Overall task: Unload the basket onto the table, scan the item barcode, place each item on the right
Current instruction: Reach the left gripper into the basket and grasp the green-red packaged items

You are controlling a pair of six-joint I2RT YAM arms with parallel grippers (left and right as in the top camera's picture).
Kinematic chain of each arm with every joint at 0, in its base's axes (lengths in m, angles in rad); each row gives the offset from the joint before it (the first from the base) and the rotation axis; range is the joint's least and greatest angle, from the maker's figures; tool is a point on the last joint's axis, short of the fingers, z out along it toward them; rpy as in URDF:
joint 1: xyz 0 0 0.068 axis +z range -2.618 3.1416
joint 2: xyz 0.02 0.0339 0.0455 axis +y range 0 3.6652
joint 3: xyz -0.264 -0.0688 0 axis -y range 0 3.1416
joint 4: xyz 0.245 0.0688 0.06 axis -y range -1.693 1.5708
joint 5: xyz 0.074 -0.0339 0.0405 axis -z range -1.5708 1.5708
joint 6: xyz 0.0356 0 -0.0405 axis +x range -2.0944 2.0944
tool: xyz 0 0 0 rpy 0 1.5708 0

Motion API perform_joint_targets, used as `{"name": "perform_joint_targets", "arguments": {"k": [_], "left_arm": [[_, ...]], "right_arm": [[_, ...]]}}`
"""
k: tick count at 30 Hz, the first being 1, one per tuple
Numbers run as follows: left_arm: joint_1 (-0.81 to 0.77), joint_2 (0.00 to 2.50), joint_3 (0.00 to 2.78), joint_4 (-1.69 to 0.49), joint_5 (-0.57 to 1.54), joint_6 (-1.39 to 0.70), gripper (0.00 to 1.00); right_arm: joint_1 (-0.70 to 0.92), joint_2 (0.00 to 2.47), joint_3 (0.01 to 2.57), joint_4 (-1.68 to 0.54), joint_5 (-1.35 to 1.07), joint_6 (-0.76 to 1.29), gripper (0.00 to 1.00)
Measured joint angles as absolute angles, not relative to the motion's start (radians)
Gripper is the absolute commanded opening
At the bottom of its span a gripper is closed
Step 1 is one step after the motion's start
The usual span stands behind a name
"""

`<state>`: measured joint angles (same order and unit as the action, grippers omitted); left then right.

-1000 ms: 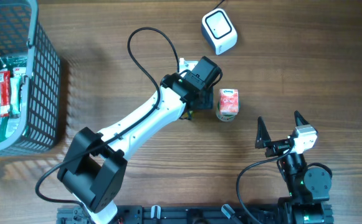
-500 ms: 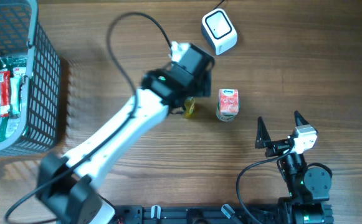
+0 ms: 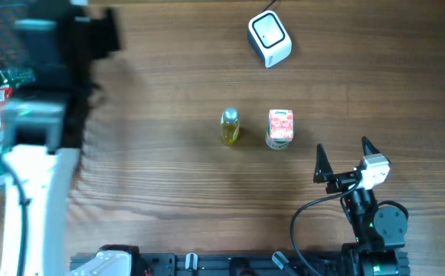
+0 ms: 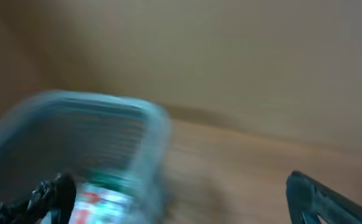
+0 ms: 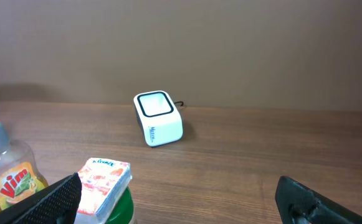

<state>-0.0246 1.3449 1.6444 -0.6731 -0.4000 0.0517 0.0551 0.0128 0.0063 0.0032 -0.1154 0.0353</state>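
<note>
A white barcode scanner (image 3: 269, 38) stands at the back of the table, also in the right wrist view (image 5: 159, 118). A small yellow juice bottle (image 3: 230, 126) stands mid-table, free of both grippers. Beside it a pink tissue pack (image 3: 280, 125) lies on a green-lidded jar (image 5: 123, 208). My left arm (image 3: 34, 153) is a blur at the far left by the basket. The left gripper (image 4: 181, 208) is open and holds nothing, with the basket ahead of it to the left. My right gripper (image 3: 343, 162) stands open near the front, right of the tissue pack (image 5: 103, 180).
A grey mesh basket (image 3: 57, 92) holding packaged goods (image 3: 0, 115) sits at the left edge; it appears blurred in the left wrist view (image 4: 100, 124). The scanner's cable runs off the back edge. Bare wood lies between the bottle and the basket.
The left arm has swung from over the bottle, next to the tissue pack, far left to the basket, uncovering the bottle standing on the table. The right arm has not moved.
</note>
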Motion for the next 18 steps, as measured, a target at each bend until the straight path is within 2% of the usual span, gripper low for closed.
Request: {"name": "perform_joint_targets", "arguments": {"k": [5,10,18], "left_arm": [[0.318,1.351,1.65,-0.606,-0.34,0.201,1.0],[0.537,1.47,1.655,-0.645,-0.214,0.258,1.0],[0.661,1.756,1.654,-0.735,-0.102,0.392,1.0]], "right_arm": [[0.055,0.013,0.006,0.003,-0.115,0.035,1.0],[0.055,0.013,0.006,0.003,-0.115,0.035,1.0],[0.055,0.013,0.006,0.003,-0.115,0.035,1.0]]}}
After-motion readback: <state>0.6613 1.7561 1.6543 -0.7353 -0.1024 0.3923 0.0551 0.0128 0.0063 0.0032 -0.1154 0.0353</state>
